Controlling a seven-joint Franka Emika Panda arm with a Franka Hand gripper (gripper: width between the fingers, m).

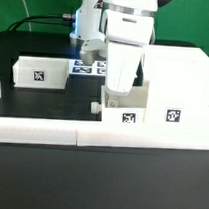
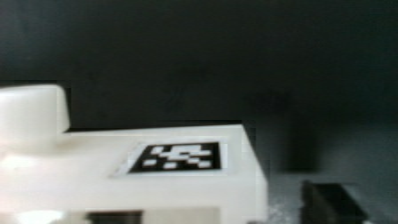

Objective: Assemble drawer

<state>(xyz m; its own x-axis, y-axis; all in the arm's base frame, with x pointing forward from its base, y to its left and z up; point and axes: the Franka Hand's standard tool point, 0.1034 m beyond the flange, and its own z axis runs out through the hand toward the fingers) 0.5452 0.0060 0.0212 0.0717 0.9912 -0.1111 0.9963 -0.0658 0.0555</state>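
The large boxy housing (image 1: 171, 105) stands at the exterior view's right with a tag on its front. A small open-topped tray (image 1: 124, 112) with a tag and a knob (image 1: 95, 107) sits against the housing's left side. My gripper (image 1: 116, 91) reaches down onto this tray at its knob end. In the wrist view the tray (image 2: 178, 185), its tag (image 2: 180, 157) and its knob (image 2: 29, 115) fill the lower part. One dark finger (image 2: 349, 203) shows beside the tray's edge; the other's tip shows at the bottom edge. A second small tray (image 1: 40, 73) lies at the exterior view's left.
A long low white border rail (image 1: 51, 132) runs along the table's front edge. The marker board (image 1: 88, 64) lies at the back behind my arm. A green backdrop stands behind the table.
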